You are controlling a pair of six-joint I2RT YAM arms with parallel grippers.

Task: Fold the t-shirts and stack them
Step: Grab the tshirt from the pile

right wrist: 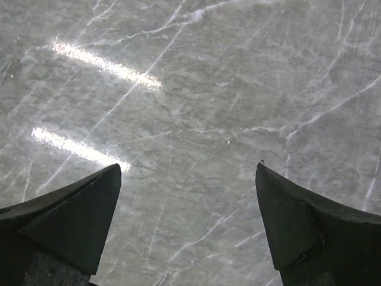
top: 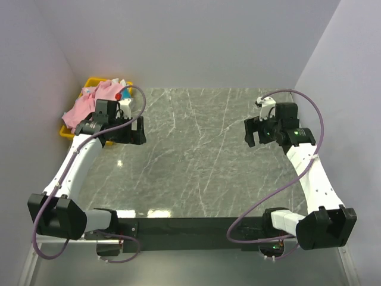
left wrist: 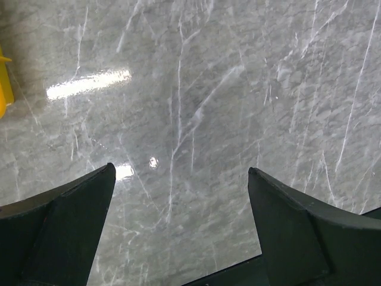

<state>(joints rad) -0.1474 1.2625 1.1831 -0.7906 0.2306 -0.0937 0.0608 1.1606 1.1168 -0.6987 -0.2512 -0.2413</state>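
The t-shirts (top: 95, 102) lie crumpled in the yellow bin (top: 90, 80) at the far left of the table (top: 202, 155) — probably soft, light and limp, best pinched at a raised fold. The left end effector (left wrist: 178, 173) and right end effector (right wrist: 187, 170) gape wide — both empty.

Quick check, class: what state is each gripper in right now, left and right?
Left gripper: open, holding nothing.
Right gripper: open, holding nothing.
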